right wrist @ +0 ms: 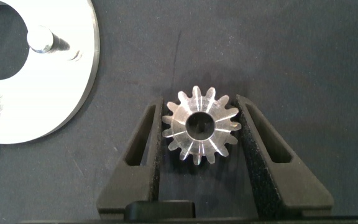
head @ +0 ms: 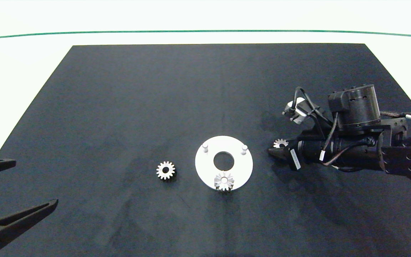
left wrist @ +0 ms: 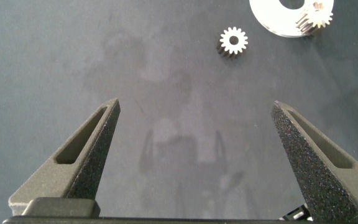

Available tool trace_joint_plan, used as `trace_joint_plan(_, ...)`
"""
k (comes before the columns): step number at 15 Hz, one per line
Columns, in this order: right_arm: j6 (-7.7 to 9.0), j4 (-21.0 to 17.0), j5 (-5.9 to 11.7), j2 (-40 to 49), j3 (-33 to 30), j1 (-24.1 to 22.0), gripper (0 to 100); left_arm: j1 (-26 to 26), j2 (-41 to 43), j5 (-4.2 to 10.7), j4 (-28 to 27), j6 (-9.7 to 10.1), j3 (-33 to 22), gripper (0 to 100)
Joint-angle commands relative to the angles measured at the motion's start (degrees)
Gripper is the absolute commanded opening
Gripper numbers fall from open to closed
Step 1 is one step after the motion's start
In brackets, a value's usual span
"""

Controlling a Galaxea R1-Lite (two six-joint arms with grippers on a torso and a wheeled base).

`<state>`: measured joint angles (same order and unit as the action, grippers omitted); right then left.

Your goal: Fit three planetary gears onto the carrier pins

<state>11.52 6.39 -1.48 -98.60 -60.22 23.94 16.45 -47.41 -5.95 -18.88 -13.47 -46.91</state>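
Second of three planetary gears [right wrist: 201,125] clamped in right end effector [right wrist: 201,134] just right of disc [head: 205,167], one seated on near carrier pin [head: 224,181], third loose at left; next: align bore over far-right pin [head: 244,149]; left end effector [left wrist: 194,149] parked, spread.

I work at a bare test bench, like a robotics lab: a black mat [head: 155,89] spread over a white table [head: 20,53] marked with a thin green line [head: 205,31], nothing homely around me.
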Motion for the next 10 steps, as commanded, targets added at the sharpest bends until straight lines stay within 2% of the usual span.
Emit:
trace_joint_plan(1, 0.08, -0.1, -0.02, -0.1, 0.0, 0.1, 30, 0.0, 0.0, -0.03, -0.1, -0.06, 0.0, 100)
trace_joint_plan(10, 0.08, -0.1, 0.07, 0.0, 0.2, 0.1, 12, 0.1, -0.1, -0.03, -0.1, -0.06, 0.0, 100)
